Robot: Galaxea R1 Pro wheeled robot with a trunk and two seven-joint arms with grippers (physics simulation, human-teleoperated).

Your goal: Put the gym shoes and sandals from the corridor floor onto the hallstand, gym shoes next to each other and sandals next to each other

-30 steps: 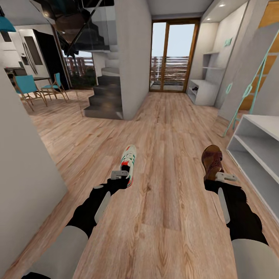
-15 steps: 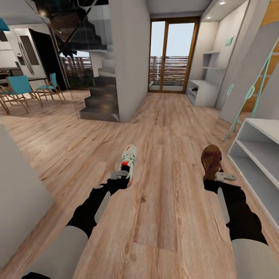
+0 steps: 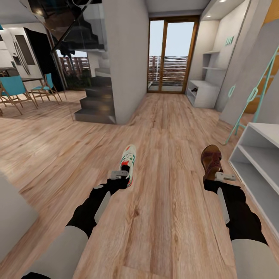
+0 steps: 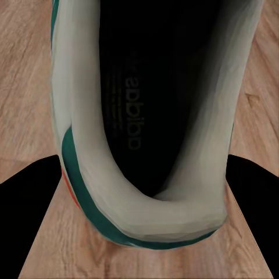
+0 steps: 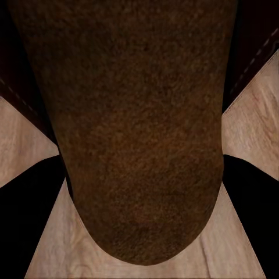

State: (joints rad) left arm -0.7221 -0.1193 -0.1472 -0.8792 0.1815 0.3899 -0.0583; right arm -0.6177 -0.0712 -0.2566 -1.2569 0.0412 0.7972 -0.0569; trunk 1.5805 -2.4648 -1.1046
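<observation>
My left gripper [image 3: 122,175] is shut on the heel of one gym shoe [image 3: 128,158], cream with green stripes and a red sole, held above the corridor floor [image 3: 166,128]. The left wrist view looks into that gym shoe [image 4: 192,192] between my dark fingers. In my right gripper [image 3: 217,176], shut, is one brown sandal [image 3: 211,159], toe pointing away; its brown footbed [image 5: 139,145] is close up in the right wrist view. A pale grey-white hallstand [image 3: 255,133] with a thick top and two low shelves stands close at my right.
A similar white unit [image 3: 204,93] with wall shelves above and something small and dark inside stands by the glass door [image 3: 170,56] at the corridor's end. A teal frame [image 3: 254,93] leans at the right. Dark stairs [image 3: 95,102] and blue chairs [image 3: 13,87] are at the left.
The whole view has shifted as I roll forward: the grey wall at the left has slid almost out of view and the near rack has drawn closer. Both arms still hold their shoes as before.
</observation>
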